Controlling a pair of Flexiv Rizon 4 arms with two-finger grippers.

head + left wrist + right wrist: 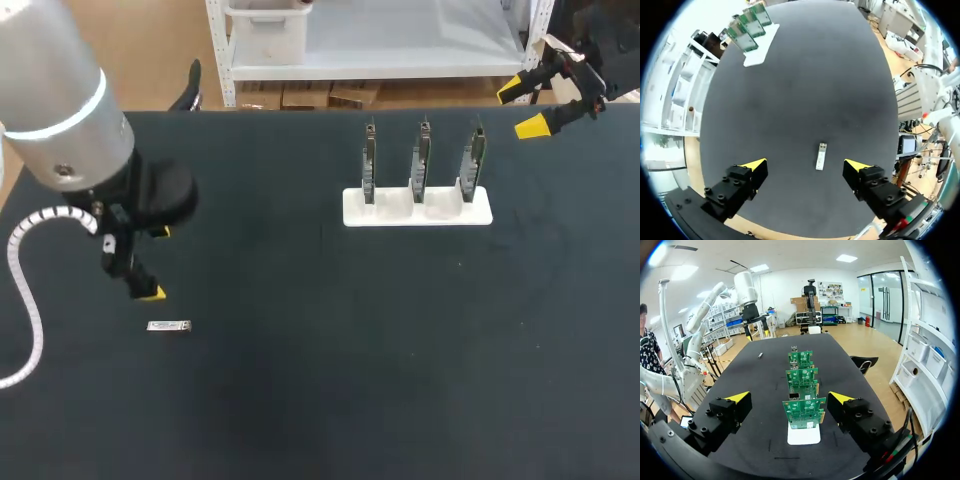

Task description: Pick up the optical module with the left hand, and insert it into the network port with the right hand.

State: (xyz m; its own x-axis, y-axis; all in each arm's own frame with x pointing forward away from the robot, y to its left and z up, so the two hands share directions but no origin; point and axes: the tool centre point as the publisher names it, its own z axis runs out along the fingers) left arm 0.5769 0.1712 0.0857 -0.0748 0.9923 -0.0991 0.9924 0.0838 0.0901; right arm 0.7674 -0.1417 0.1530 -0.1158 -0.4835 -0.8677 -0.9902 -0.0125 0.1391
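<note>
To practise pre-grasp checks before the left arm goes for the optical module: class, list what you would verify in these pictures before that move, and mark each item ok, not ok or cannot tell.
1. Left gripper open: ok, fingers spread wide.
2. Optical module free to take: ok, it lies flat on the table with nothing touching it.
3. Module lined up with the gripper: ok, the left wrist view shows it just ahead, between the fingers.
4. Right gripper out of the way: ok, open, at the table's far edge.
5. Circuit boards upright in the white holder: ok.
6. Network port free: cannot tell, too small.
</note>
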